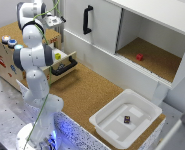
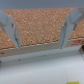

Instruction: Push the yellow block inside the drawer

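yellow block (image 1: 57, 56) in open drawer (image 1: 65, 61), no legible writing

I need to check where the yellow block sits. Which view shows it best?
The exterior view: the yellow block sits in the open drawer, beside the arm. The wrist view shows only my gripper fingers, cork surface, a white edge and a bit of yellow at the bottom right, likely the block.

Block (image 1: 57, 56) sits in open drawer (image 1: 67, 62) at exterior view's left, behind handle (image 1: 65, 67). Cupboard (image 1: 142, 35) behind, w/ 2nd block (image 1: 139, 57) inside. Tray (image 1: 112, 125) front-right holds 3rd block (image 1: 127, 119).
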Motion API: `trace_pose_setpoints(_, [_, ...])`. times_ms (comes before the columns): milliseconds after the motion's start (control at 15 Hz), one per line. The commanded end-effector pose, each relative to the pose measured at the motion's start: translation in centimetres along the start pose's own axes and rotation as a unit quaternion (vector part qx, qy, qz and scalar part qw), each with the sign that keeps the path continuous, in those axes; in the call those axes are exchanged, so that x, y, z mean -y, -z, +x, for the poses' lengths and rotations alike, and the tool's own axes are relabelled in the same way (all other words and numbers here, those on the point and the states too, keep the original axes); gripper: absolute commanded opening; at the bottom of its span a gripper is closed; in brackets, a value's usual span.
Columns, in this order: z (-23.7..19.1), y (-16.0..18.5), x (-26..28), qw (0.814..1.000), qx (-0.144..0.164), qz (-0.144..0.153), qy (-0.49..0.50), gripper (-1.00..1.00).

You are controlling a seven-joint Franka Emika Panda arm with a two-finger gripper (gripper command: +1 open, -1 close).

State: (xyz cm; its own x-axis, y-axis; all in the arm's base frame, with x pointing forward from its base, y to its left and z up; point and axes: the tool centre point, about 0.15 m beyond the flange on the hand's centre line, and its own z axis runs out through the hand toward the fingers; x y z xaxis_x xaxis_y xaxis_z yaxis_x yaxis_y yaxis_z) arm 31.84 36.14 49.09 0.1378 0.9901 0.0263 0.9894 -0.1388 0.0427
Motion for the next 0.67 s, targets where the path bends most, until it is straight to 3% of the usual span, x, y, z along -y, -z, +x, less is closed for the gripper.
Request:
trace_pose_setpoints(0, [-3.1,-0.3,-0.2,0.996,-0.082,-0.015,0.014,1.00])
trace_pose_setpoints(600, [-8.8,2.5,-1.9,0.992,-0.110,-0.038,-0.044,1.00])
